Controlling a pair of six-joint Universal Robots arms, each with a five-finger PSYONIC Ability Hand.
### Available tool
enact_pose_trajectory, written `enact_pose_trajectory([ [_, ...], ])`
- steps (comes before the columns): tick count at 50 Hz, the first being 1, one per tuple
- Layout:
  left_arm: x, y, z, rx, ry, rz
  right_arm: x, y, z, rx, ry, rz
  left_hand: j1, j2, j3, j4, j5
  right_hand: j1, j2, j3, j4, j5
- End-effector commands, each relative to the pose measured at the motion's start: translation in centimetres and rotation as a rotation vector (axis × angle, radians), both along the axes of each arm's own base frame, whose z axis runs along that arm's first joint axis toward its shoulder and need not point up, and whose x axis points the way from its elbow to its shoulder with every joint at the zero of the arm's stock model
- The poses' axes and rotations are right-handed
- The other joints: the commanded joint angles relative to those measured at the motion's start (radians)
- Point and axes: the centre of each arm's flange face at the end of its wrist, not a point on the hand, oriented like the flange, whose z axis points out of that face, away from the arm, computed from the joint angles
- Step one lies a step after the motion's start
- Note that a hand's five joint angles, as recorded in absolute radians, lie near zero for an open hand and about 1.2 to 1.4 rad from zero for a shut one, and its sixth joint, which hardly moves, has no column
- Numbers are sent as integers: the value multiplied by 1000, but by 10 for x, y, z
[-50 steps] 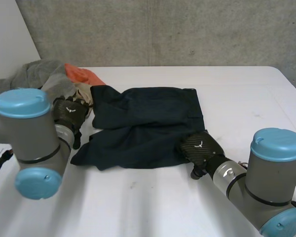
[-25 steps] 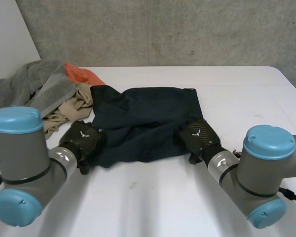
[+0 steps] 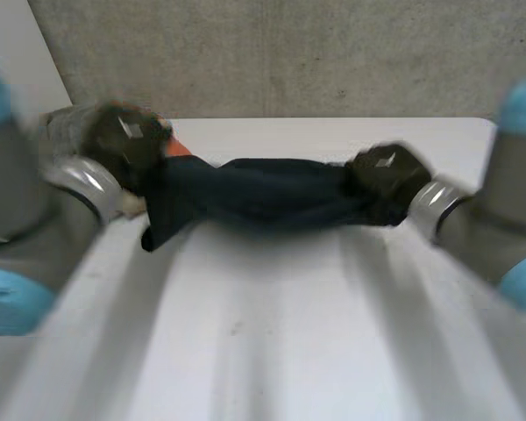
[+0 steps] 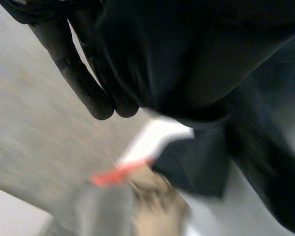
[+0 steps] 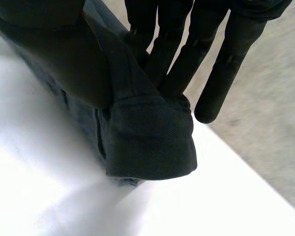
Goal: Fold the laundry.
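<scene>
Both hands are up off the table [image 3: 272, 351] now, having swept away from the near edge where they sat half a second ago, and the garment [image 3: 263, 195] is coming up with them. It is no longer lying spread flat; it is hanging stretched in a dark band between the two hands, its lower edge just above the tabletop.

The left hand [image 3: 123, 139] is clamping one end. In its wrist view the fingers [image 4: 88, 83] are running fairly straight down along the fabric, which is bunching against the palm and draping away below the fingertips. A loose flap is dangling below this hand.

The right hand [image 3: 384, 175] is gripping the other end. Its fingers [image 5: 221, 69] are pressing the cloth from one side while the thumb is pinning it from the other, and a folded hem [image 5: 150, 142] is curling out just under the fingertips.

Beyond the left fingertips, a pile is sitting on the table: an orange cloth [image 4: 119, 173], a beige cloth [image 4: 157, 209] and a grey towel [image 4: 96, 211], all lying bunched together.
</scene>
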Motion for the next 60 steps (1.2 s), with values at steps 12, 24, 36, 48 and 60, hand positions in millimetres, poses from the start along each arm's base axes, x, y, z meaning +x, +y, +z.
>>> enact_pose_trajectory([
  [12, 1, 4, 99, 28, 173, -61, -23, -1, 140, -175, -138, -43, 269, 207, 215, 203, 218, 282, 233, 245, 203, 254],
  [24, -44, -95, 61, -94, 230, -69, 13, -75, 76, -312, -185, -76, 269, 207, 215, 203, 218, 282, 233, 245, 203, 254],
  [36, -42, -86, 181, -641, 607, -120, 12, -90, 182, -872, -544, -155, 269, 207, 215, 203, 218, 282, 233, 245, 203, 254],
  [48, -52, -97, 68, -269, 433, -91, 14, -93, 98, -550, -383, -138, 269, 207, 215, 203, 218, 282, 233, 245, 203, 254],
  [60, -56, -76, -114, 144, 89, -100, 5, -56, -79, -81, -112, -84, 269, 207, 215, 203, 218, 282, 233, 245, 203, 254],
])
